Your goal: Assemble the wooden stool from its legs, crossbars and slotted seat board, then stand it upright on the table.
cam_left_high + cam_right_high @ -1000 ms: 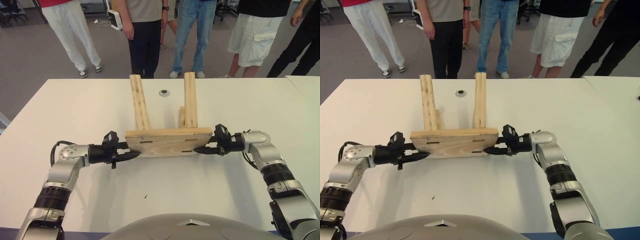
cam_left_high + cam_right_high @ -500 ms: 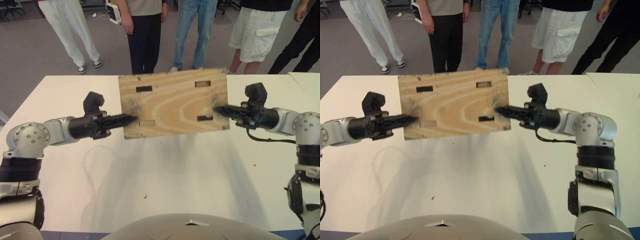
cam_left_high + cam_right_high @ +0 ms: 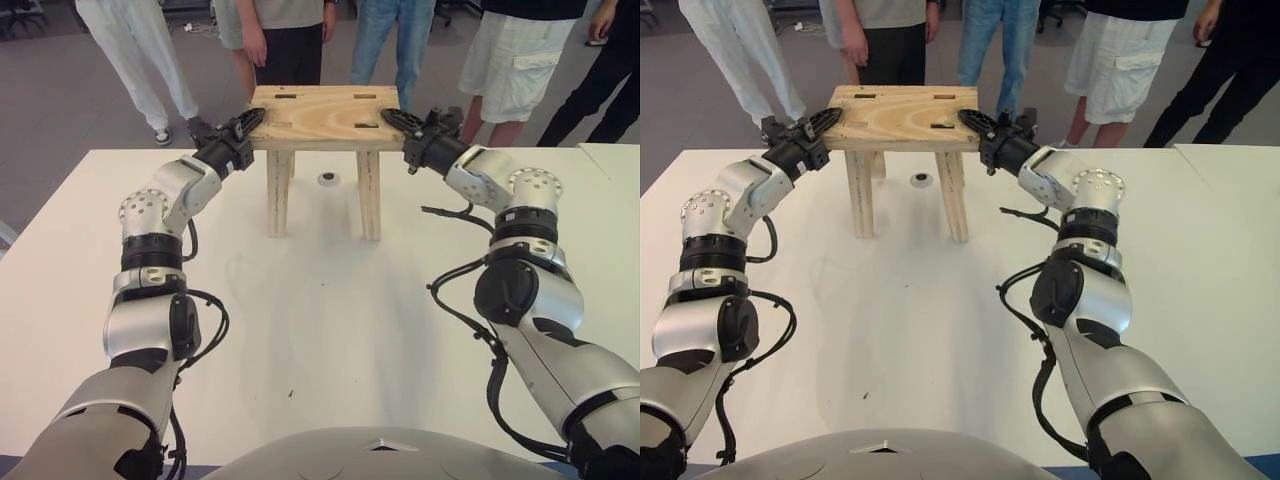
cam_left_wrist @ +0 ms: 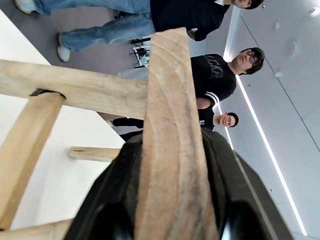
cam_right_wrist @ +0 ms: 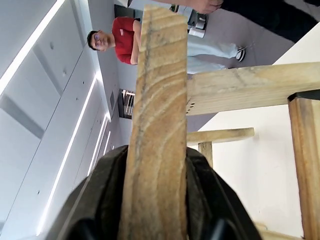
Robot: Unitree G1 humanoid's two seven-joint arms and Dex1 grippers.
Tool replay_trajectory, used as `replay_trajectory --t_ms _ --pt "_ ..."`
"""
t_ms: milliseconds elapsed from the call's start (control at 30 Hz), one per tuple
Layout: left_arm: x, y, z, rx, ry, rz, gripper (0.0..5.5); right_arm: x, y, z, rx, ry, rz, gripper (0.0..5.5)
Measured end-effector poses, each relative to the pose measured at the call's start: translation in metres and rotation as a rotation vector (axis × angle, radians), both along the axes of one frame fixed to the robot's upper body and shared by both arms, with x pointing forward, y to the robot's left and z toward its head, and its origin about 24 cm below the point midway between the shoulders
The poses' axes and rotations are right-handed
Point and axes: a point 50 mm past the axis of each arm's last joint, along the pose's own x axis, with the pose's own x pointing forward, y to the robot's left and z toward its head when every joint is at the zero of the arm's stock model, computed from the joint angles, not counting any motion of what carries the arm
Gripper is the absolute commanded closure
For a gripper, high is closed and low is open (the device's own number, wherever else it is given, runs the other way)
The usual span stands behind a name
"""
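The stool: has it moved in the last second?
Yes. The stool lay on its side, seat nearer the robot than the small round fitting in the table. Now it is upright, legs either side of that fitting.

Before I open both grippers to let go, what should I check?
1. Stool upright, seat on top: ok.
2. Seat level from side to side: ok.
3. Left gripper and right gripper each clamped on an end of the seat: ok.
4. All four feet down on the table: cannot tell; the front legs reach the surface, the rear ones are mostly hidden.
5. Small disc apart from the legs: ok.
6. Stool well in from the table's edges: ok.
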Motion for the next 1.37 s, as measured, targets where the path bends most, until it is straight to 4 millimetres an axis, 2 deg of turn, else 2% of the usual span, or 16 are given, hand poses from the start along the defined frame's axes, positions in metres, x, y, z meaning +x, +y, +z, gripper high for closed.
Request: replay_trajectory --t_ms 100,133,333,433,567,667,733,767,800,900,933,967,1000,1067,1167,1367 --pt "0.003 -0.006 -0.009 0.004 0.050 0.043 4.15 0.008 0.005 -0.011 0.018 0.066 -0.088 4.07" --pt "0.003 -0.006 -0.010 0.003 0.056 0.050 3.76 0.009 0.005 -0.012 0.020 0.075 -0.100 4.08" --pt "0.012 -0.011 -0.009 0.245 0.050 0.070 2.67 0.015 0.002 -0.015 -0.164 0.071 -0.157 2.66" --pt "0.011 -0.007 -0.007 0.316 -0.023 0.028 2.52 0.015 -0.004 -0.011 -0.142 0.053 -0.144 2.62" --pt "0.004 0.005 0.020 0.358 -0.166 0.008 2.52 0.010 -0.028 0.004 -0.056 0.011 -0.110 2.62" --pt "-0.011 0.027 0.076 0.278 -0.406 0.112 2.52 0.006 -0.051 0.037 0.000 -0.124 -0.149 2.62" --pt "-0.025 0.041 0.082 0.311 -0.480 0.179 2.52 0.003 -0.061 0.049 -0.057 -0.209 -0.191 2.62" --pt "-0.035 0.052 0.066 0.351 -0.476 0.217 2.52 -0.002 -0.070 0.041 -0.117 -0.229 -0.230 2.62" --pt "-0.044 0.062 0.042 0.417 -0.433 0.254 2.52 -0.007 -0.078 0.022 -0.208 -0.209 -0.273 2.62" --pt "-0.080 0.092 -0.039 0.722 -0.259 0.364 2.52 -0.033 -0.098 -0.060 -0.595 -0.089 -0.370 2.62" --pt "-0.101 0.101 -0.068 0.842 -0.202 0.429 2.52 -0.050 -0.101 -0.095 -0.764 -0.039 -0.391 2.62" --pt "-0.116 0.102 -0.088 0.910 -0.156 0.467 2.52 -0.066 -0.101 -0.125 -0.912 0.009 -0.383 2.62" --pt "-0.124 0.100 -0.098 0.977 -0.130 0.471 2.52 -0.075 -0.097 -0.140 -0.988 0.022 -0.375 2.62" --pt "-0.128 0.080 -0.104 1.072 -0.124 0.502 2.52 -0.083 -0.088 -0.151 -1.122 -0.015 -0.414 2.62" --pt "-0.123 0.056 -0.107 1.096 -0.151 0.474 2.52 -0.082 -0.076 -0.153 -1.181 -0.064 -0.460 2.62" --pt "-0.122 0.064 -0.104 1.144 -0.157 0.568 2.52 -0.080 -0.083 -0.151 -1.308 -0.157 -0.521 2.62"
